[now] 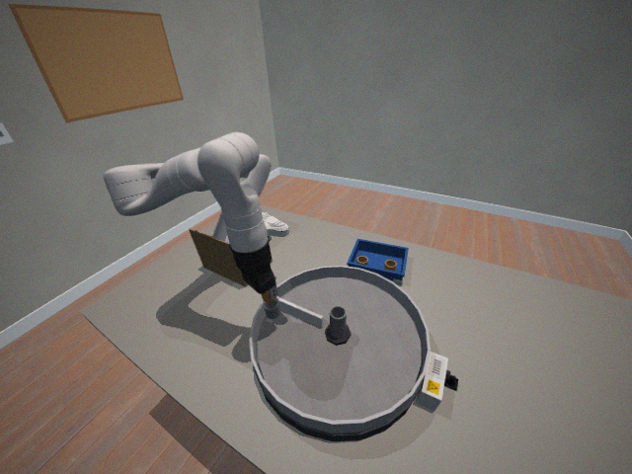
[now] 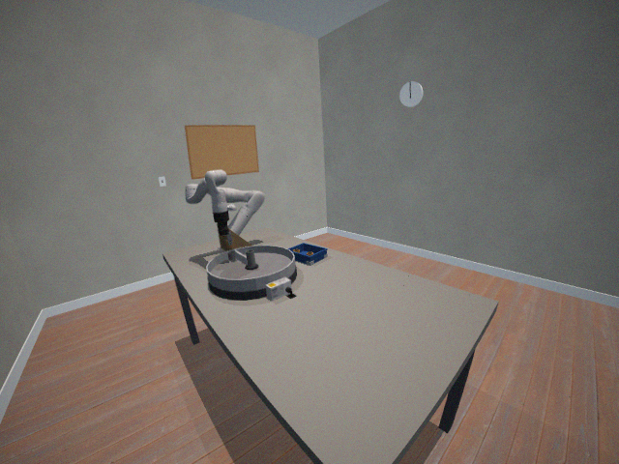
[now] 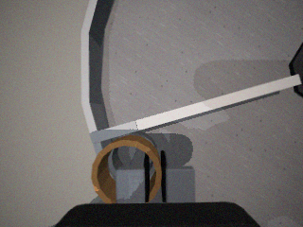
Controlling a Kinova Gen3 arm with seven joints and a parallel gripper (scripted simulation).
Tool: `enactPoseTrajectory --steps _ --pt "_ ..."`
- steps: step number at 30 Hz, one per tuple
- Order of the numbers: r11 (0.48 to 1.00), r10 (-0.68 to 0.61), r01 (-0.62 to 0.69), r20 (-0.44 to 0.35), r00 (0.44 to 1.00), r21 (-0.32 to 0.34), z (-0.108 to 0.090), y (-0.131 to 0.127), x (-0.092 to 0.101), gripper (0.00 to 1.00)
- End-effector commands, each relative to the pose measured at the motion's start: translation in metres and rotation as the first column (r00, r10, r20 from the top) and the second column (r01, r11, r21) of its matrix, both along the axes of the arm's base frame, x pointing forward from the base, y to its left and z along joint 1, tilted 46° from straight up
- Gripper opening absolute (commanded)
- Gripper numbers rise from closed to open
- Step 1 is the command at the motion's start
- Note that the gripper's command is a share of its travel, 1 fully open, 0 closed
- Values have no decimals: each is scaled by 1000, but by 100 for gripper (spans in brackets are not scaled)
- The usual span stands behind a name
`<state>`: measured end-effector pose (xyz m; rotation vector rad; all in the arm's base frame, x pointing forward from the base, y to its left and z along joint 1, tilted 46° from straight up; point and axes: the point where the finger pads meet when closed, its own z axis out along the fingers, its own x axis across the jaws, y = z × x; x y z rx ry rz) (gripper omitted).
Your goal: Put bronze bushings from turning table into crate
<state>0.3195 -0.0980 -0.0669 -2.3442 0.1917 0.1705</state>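
Note:
My gripper (image 1: 269, 295) (image 3: 154, 168) is shut on the wall of a bronze bushing (image 1: 266, 296) (image 3: 97, 172), one finger inside the ring and one outside. It holds the bushing above the turning table (image 1: 367, 382) (image 2: 240, 285) (image 3: 166, 28), near the rim at the outer end of the white bar. A grey steel bushing (image 1: 272, 310) stands on the table just below it, partly hidden in the wrist view. The blue crate (image 1: 405, 263) (image 2: 319, 258) holds two bronze bushings, one at left (image 1: 362, 260) and one at right (image 1: 390, 264).
A white bar (image 1: 301, 312) (image 3: 218, 101) reaches inward from the rim toward the dark centre post (image 1: 337, 324) (image 2: 250, 259). A raised wall rings the turning table. A brown panel (image 1: 216, 257) stands behind the gripper. A white control box (image 1: 433, 379) (image 2: 278, 289) sits by the rim.

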Motion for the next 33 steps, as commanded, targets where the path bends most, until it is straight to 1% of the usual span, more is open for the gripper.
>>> enactPoseTrajectory --steps 1,5,17,22,33 --pt "1000 -1 1 1 1000 -2 4 -4 1 0" --pt "1000 -1 1 1 1000 -2 17 -18 2 0" --pt "1000 -1 1 1 1000 -2 17 -18 2 0" --pt "1000 -2 2 1 1000 -2 54 21 22 0" --pt "1000 -2 2 1 1000 -2 54 21 22 0"
